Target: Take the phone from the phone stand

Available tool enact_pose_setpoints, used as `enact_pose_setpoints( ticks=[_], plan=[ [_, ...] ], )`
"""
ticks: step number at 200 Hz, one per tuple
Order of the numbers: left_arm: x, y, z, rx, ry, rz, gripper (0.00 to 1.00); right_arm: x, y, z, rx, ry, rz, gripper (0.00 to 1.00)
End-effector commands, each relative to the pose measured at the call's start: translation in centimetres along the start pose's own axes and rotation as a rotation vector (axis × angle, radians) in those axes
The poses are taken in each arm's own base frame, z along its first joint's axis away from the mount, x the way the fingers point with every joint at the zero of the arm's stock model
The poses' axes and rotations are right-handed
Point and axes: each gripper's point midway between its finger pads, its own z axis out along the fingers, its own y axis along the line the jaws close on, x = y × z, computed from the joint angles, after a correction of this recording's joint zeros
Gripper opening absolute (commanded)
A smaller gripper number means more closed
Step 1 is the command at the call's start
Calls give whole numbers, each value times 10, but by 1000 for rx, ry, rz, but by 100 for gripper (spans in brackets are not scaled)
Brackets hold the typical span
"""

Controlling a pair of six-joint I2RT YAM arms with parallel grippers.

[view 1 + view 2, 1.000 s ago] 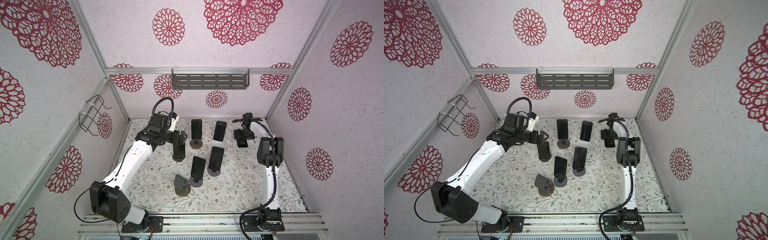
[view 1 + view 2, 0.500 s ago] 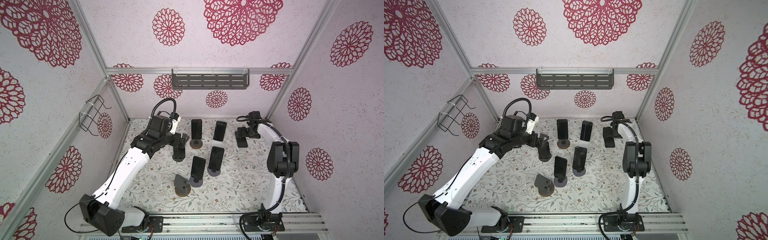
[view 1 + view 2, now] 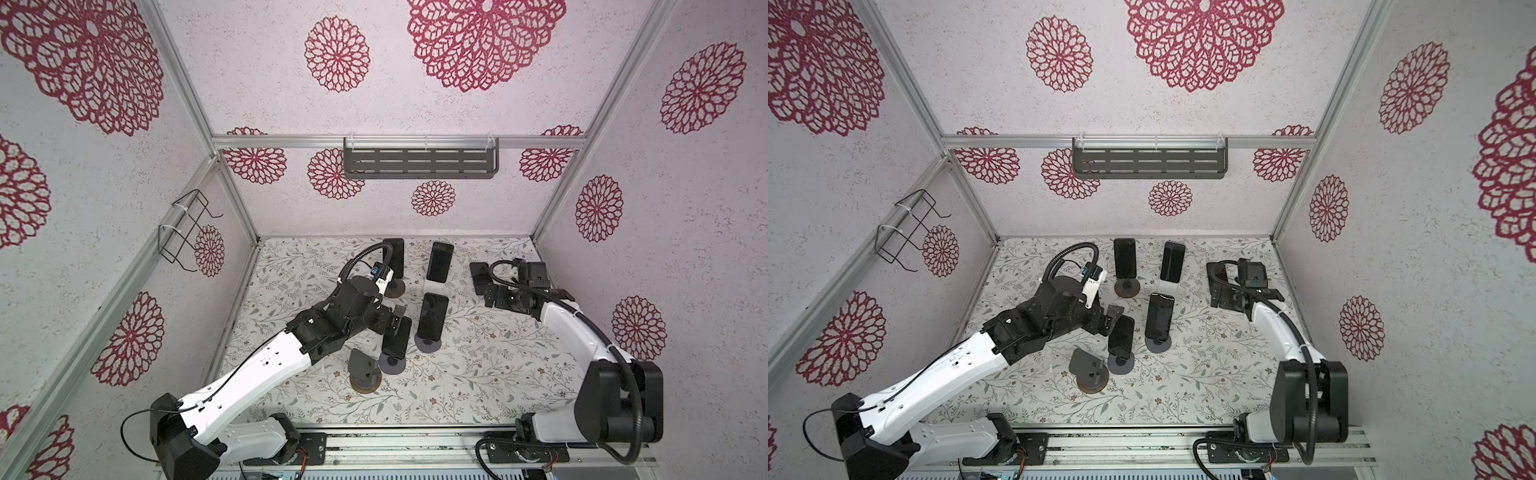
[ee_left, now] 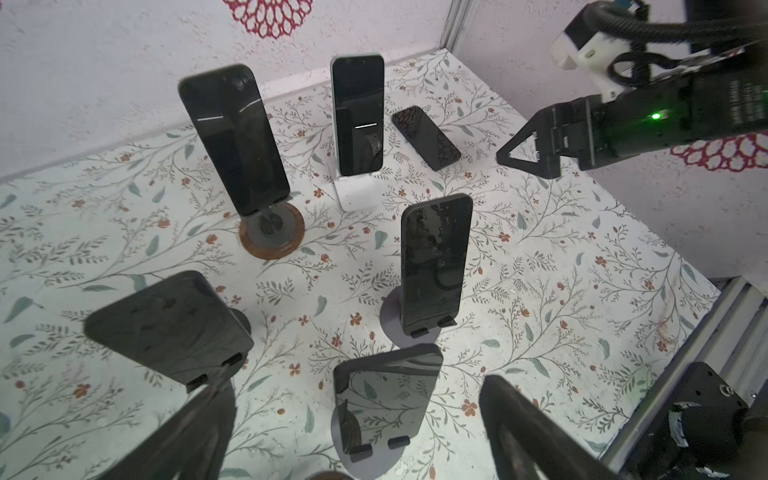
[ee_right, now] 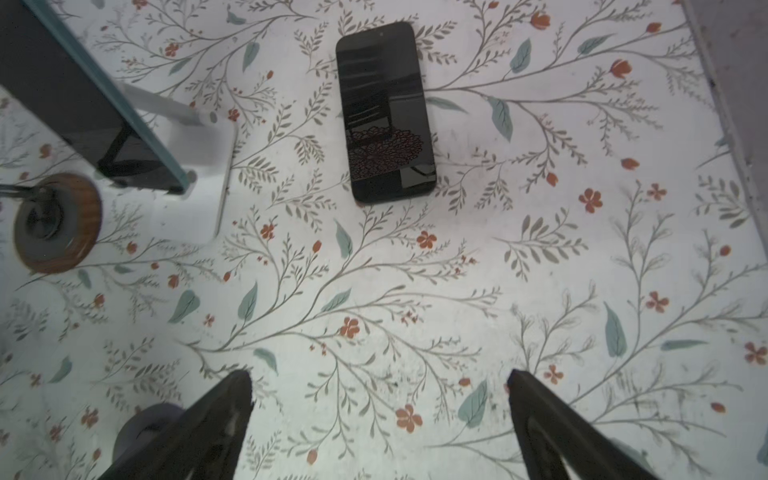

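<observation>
The right gripper (image 5: 380, 374), jaws wide, has backed off the flat phone (image 5: 386, 112) on the table (image 5: 540, 291), while the left gripper (image 4: 357, 384) (equally wide, empty) has swung up to the front phone (image 3: 397, 340), still propped on its grey stand (image 3: 392, 366).

A phone (image 4: 386, 395) on its stand (image 4: 370, 457) sits just ahead of the left gripper (image 4: 359, 384), between its jaws' lines. A flat phone (image 5: 386, 112) lies on the table (image 5: 540, 270), well ahead of the right gripper (image 5: 379, 373).

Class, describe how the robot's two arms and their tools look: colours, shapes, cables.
The left arm and right arm have white shells with black joints. A black ribbed cable loops over each wrist. The left tool and right tool each end in two black, tapering fingers.
</observation>
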Motion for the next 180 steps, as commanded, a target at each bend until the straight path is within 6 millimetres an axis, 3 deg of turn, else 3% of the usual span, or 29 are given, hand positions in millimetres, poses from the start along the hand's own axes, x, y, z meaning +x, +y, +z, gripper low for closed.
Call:
enact_pose_setpoints(
  ticks=[1,20,49,111,180],
  plan=[
    [-11,-4,4,6,-58,-87,98,-2,17,-24,-101,-84,44,99],
    [-1,-5,10,-11,-37,-94,100,12,13,-31,-99,-88,48,99],
    [13,-13,22,-14,-8,-141,97,24,-5,-26,-8,-75,27,99],
    [40,-27,48,-20,74,-122,97,10,6,-34,-61,-114,22,99],
    [58,-19,59,-71,120,-97,100,11,7,-32,-65,-113,19,99]
  ],
)
